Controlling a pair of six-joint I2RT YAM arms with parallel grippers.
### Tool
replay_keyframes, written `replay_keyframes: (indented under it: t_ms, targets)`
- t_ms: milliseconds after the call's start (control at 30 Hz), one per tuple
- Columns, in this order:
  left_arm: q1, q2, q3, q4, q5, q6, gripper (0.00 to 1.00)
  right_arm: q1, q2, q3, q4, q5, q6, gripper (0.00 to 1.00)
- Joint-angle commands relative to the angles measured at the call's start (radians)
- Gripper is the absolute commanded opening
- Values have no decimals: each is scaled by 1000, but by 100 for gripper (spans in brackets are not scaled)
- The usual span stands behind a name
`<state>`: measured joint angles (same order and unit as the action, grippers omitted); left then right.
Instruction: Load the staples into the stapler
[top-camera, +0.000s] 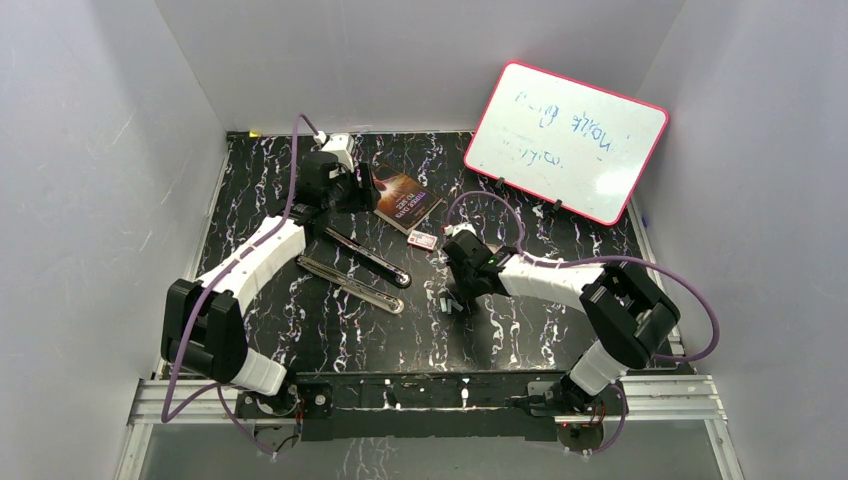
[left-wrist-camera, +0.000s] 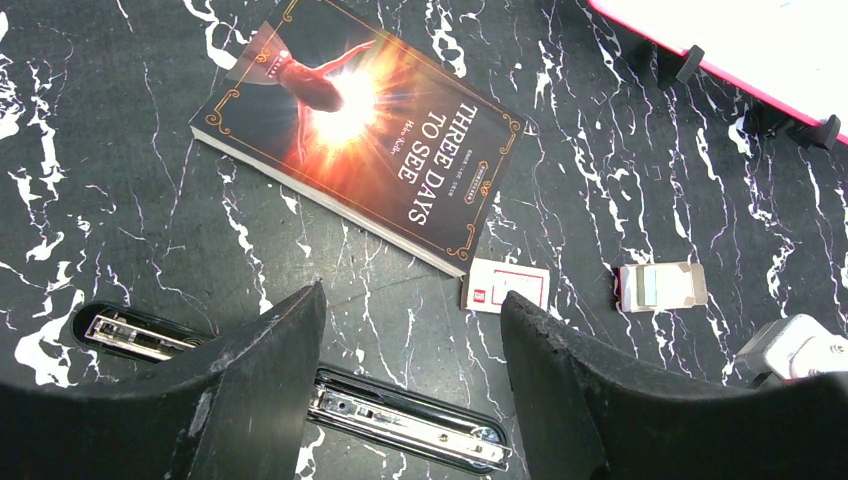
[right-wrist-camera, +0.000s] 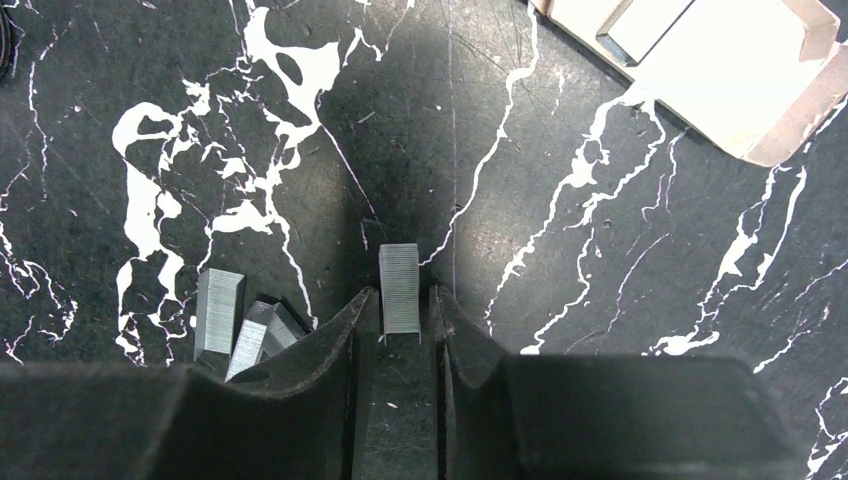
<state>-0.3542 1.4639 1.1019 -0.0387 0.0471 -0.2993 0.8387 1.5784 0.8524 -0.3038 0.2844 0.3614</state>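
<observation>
The stapler lies opened flat on the black marble table, its two long halves side by side (top-camera: 352, 272). The left wrist view shows its metal magazine (left-wrist-camera: 400, 420) just below my left gripper (left-wrist-camera: 414, 295), which hangs open above it, holding nothing. My right gripper (right-wrist-camera: 402, 292) is down at the table (top-camera: 452, 300). Its jaws are open only narrowly, one on each side of a short strip of staples (right-wrist-camera: 400, 280) that lies flat, with a thin gap on each side. Three more strips of staples (right-wrist-camera: 218, 310) (right-wrist-camera: 262, 335) lie just left of the right gripper.
A small white-and-red staple box (left-wrist-camera: 508, 285) (top-camera: 423, 240) sits beside a book (left-wrist-camera: 360, 125). Its cardboard tray (left-wrist-camera: 660, 287) (right-wrist-camera: 700, 60) lies just beyond my right gripper. A pink-framed whiteboard (top-camera: 565, 140) leans at the back right. White walls enclose the table.
</observation>
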Motion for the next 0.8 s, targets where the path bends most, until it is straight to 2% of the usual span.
replay_keyframes:
  t_ms: [0,133,200,267,400,567,767]
  targets:
    - [10,-39,-2,5,18,-6,63,-5,19,-21,19,-13,-10,28]
    - [12,-42,-1,13,46,-12,63,-5,-23,-28,21,-2,-1,16]
    - [12,-55,0,23,89,-20,64,-4,-71,-36,39,10,0,6]
    - [13,-78,1,32,157,-33,65,-4,-153,-48,74,35,-1,1]
    - [14,-182,-59,98,252,-88,69,-4,-330,-61,191,14,-46,0]
    - [15,-342,-213,309,374,-196,72,-5,-525,-184,547,-206,-150,0]
    - [15,-511,-443,795,600,-324,63,-4,-622,-359,1063,-468,-210,0]
